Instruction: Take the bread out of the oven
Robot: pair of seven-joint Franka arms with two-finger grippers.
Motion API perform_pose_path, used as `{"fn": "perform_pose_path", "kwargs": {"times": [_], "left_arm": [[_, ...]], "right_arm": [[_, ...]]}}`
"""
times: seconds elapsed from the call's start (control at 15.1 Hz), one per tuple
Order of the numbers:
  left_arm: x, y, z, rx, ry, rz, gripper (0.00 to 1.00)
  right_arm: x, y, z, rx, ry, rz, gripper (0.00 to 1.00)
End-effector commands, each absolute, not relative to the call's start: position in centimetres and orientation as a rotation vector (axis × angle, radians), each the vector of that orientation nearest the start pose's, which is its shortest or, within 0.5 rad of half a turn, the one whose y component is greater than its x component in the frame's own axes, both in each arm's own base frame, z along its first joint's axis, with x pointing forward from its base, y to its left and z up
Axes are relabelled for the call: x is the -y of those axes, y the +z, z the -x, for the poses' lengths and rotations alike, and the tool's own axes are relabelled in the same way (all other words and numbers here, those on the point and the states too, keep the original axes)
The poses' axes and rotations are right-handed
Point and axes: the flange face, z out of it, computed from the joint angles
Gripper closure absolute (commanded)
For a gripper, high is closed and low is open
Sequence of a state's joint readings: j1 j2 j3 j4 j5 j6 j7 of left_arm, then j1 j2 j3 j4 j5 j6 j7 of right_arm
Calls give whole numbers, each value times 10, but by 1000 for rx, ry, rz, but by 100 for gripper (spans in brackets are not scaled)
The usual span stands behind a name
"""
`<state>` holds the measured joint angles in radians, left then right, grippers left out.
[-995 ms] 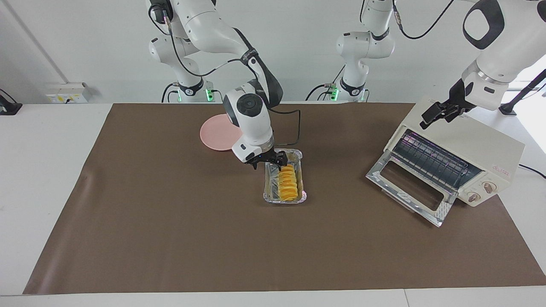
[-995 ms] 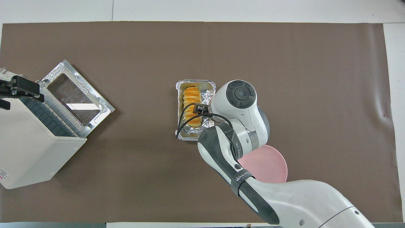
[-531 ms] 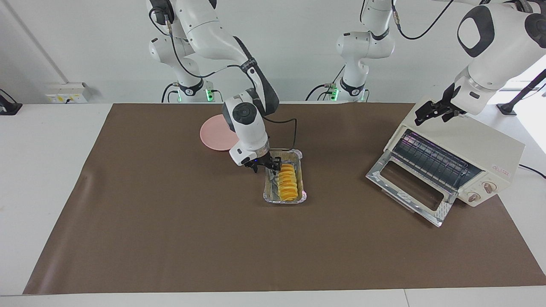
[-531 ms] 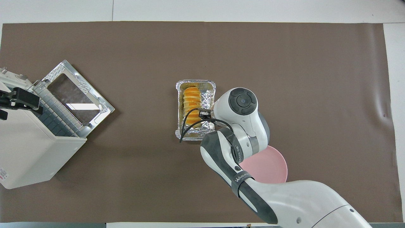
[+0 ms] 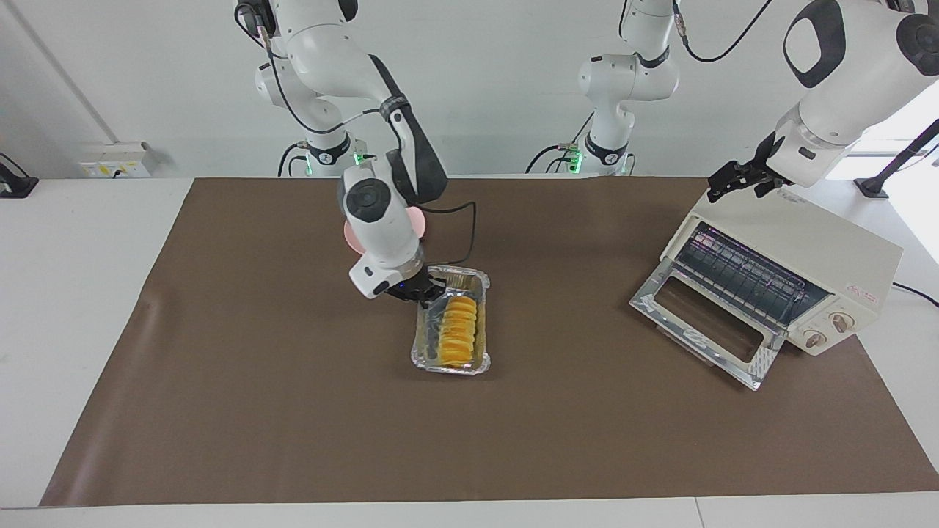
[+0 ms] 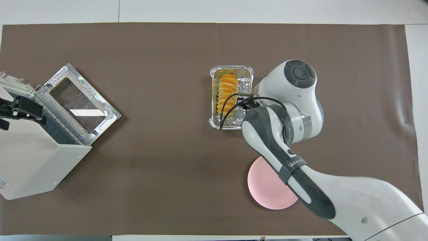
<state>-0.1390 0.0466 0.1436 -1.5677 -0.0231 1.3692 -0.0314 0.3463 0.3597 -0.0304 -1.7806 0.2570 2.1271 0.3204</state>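
Observation:
The golden ridged bread [image 5: 458,330] [image 6: 227,92] lies in a crinkled foil tray [image 5: 449,367] [image 6: 230,68] near the middle of the brown mat, outside the oven. My right gripper [image 5: 424,293] is shut on the tray's rim at the side toward the right arm's end of the table; in the overhead view its wrist hides the fingers. The cream oven [image 5: 799,242] [image 6: 30,157] stands at the left arm's end with its glass door [image 5: 704,323] [image 6: 82,97] dropped open and a bare wire rack inside. My left gripper [image 5: 733,180] [image 6: 16,107] hangs open over the oven's top edge.
A round pink plate [image 5: 351,236] [image 6: 267,187] lies nearer to the robots than the tray, partly covered by the right arm. A black cable loops from the right wrist over the tray. The brown mat [image 5: 293,411] covers most of the white table.
The right gripper closed on the tray's rim and moved it, bread inside, toward the right arm's end of the table. The left gripper drew back over the oven's top.

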Motion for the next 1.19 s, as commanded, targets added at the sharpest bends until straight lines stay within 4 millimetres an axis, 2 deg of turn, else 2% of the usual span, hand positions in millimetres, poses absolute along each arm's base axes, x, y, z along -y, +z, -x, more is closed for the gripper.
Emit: {"fn": "perform_pose_path", "kwargs": {"times": [0.0,0.13,0.2,0.27,0.4,0.46,0.53,0.6,0.66,0.8,0.86,1.0,1.13], "left_arm": [[6,593,-538,21,329,3122,0],[3,590,-537,45,341,3120,0],[6,592,-537,36,334,3120,0],[6,593,-537,36,329,3121,0],[4,594,-537,43,322,3122,0],[3,594,-537,45,322,3122,0],[3,594,-537,45,322,3122,0],[3,594,-538,45,320,3123,0],[3,594,-537,45,322,3122,0],[3,594,-538,45,320,3123,0],[3,594,-538,45,320,3123,0],[3,594,-538,45,320,3123,0],[3,594,-537,48,322,3122,0]], "right_arm": [[-137,358,-630,-122,138,2884,100],[-91,336,-617,-98,193,2883,100],[-79,329,-608,-115,212,2882,100],[-75,320,-600,-120,237,2882,100],[-75,317,-597,-129,225,2885,100],[-77,317,-597,-121,216,2888,64],[-78,319,-598,-117,210,2890,1],[-77,324,-601,-110,202,2891,0],[-82,337,-604,-88,178,2900,0],[-108,365,-611,-18,136,2915,0],[-116,370,-614,-36,113,2924,0],[-147,364,-612,-81,74,2931,0],[-149,344,-613,-113,62,2937,0]]}}
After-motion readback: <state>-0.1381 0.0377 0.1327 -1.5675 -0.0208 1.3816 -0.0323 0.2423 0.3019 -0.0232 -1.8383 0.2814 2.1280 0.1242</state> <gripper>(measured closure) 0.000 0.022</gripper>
